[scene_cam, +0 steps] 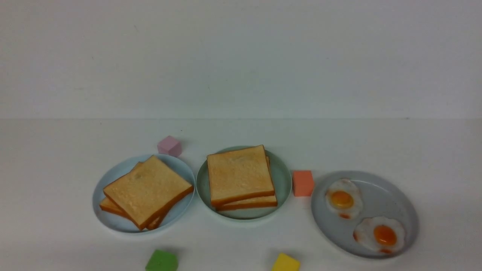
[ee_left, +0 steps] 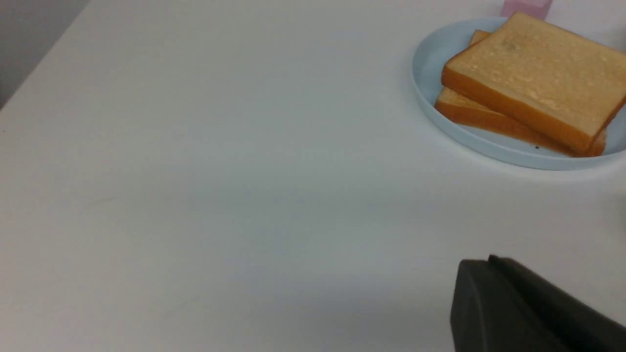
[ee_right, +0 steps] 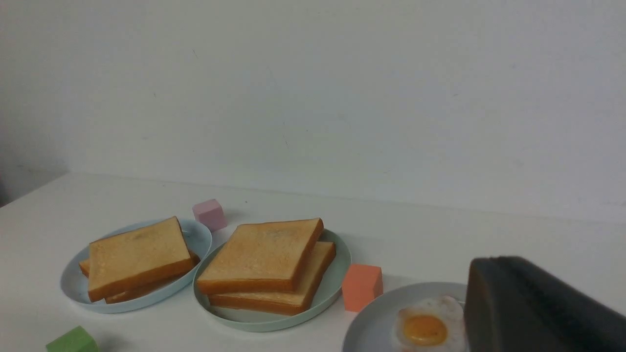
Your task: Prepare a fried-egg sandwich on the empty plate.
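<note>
Left wrist view shows only a dark part of the left gripper (ee_left: 533, 308), low over bare white table (ee_left: 220, 195); its fingers are pressed together and grip nothing. Beyond it lies the pale blue plate (ee_left: 430, 83) with two plain toast slices (ee_left: 533, 78) stacked askew, and a pink cube (ee_left: 525, 7) just behind the plate's far rim.

Right wrist view shows a similar dark part of the right gripper (ee_right: 538, 308), likewise pressed together and empty, in front of the grey plate (ee_right: 371, 322), where one fried egg (ee_right: 425, 327) shows beside it.

From the front, neither gripper appears. The mint-green plate (scene_cam: 282, 180) sits at the middle of the table, roughly midway between its near and far edges. On it rests the fried-egg sandwich (scene_cam: 239, 175): two toast slices, the upper shifted a little off the lower; no egg can be seen between them from any view. The blue plate lies just beside it toward the table's left edge, and the grey plate toward the right edge carries two fried eggs (scene_cam: 378, 234), apart from each other. An orange cube (scene_cam: 303, 183) stands between the green and grey plates. A green cube (scene_cam: 162, 261) and a yellow cube (scene_cam: 286, 262) stand at the near edge.
</note>
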